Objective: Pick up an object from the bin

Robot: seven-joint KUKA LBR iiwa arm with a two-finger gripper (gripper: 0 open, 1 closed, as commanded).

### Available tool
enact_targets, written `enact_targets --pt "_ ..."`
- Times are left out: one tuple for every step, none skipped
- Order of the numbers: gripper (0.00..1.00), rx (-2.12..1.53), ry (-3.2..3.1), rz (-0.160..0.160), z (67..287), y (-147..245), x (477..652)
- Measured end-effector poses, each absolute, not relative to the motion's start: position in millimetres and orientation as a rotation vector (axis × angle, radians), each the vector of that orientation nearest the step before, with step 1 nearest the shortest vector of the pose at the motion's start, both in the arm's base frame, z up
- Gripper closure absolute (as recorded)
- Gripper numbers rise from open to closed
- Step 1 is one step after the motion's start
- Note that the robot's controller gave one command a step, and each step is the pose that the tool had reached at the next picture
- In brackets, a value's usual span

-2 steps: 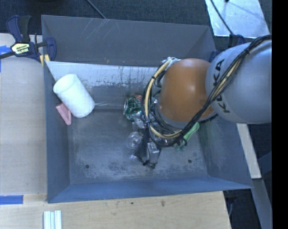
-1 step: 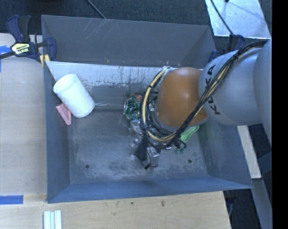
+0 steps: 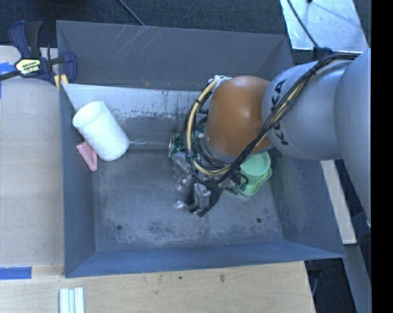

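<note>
Green rounded object [image 3: 256, 173] sits right of centre in the bin [image 3: 118, 233], half under the arm, just beside the end effector [image 3: 197, 204], low near the floor. Open or closed? Can't tell, and nothing visibly held. Looks like the reach; next comes lining up over something, then closing.

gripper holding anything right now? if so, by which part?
Cannot tell. The gripper is down near the middle of the bin, a green thing close beside it under the wrist; no hold on it is visible.
</note>
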State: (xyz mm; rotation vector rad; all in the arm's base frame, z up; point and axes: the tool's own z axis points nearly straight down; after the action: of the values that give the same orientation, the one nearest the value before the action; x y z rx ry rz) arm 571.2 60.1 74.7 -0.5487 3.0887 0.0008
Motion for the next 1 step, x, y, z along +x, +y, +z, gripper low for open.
enact_targets --pt "1.0 -0.548 3.089 0.001 74.8 60.1 571.3"
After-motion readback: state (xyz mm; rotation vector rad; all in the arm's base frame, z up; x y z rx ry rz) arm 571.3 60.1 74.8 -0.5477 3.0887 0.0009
